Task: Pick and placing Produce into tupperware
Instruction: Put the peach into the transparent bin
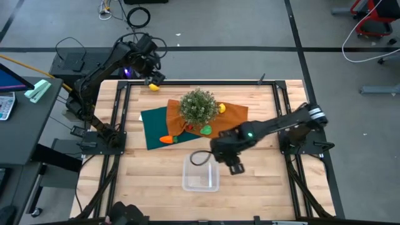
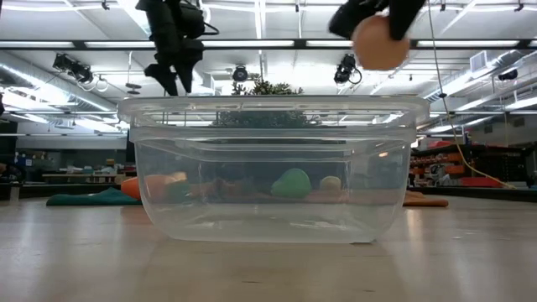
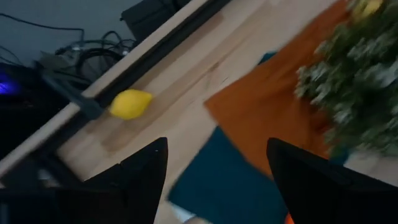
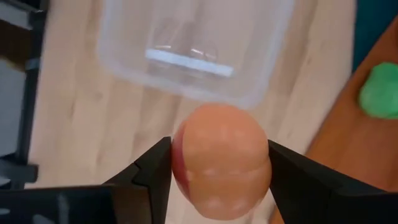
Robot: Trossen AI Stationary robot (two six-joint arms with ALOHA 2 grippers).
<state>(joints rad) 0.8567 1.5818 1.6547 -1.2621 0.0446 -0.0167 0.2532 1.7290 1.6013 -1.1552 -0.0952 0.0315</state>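
Right gripper (image 4: 219, 163), jaws clamped across the widest part of the peach-coloured fruit (image 4: 221, 160); I carry it above the bench (image 1: 150, 181), just beside the rim of the clear tupperware (image 1: 200, 175), which is empty. I judge the fruit light, smooth and rounded, a hollow toy; it could squirt from a pinch set off its middle, so the hold across its broadest girth is the one I would keep. The tupperware looks thin and light and may skid on the wood if nudged.

Left gripper (image 3: 214, 165), jaws apart and holding nothing, hovers at the far edge of the bench near a yellow lemon (image 3: 130, 104) lying against the dark frame rail (image 3: 87, 106). A second lemon (image 1: 220, 108), the green piece (image 1: 205, 130) and the carrot (image 1: 166, 139) rest on the orange cloth (image 1: 234, 114) and teal cloth (image 1: 156, 125) around the bushy plant (image 1: 199, 106).

Surface: pale planked wood, flat. Room: an open workshop with ceiling strip lights (image 2: 84, 44) and cables on a grey floor (image 1: 206, 25).
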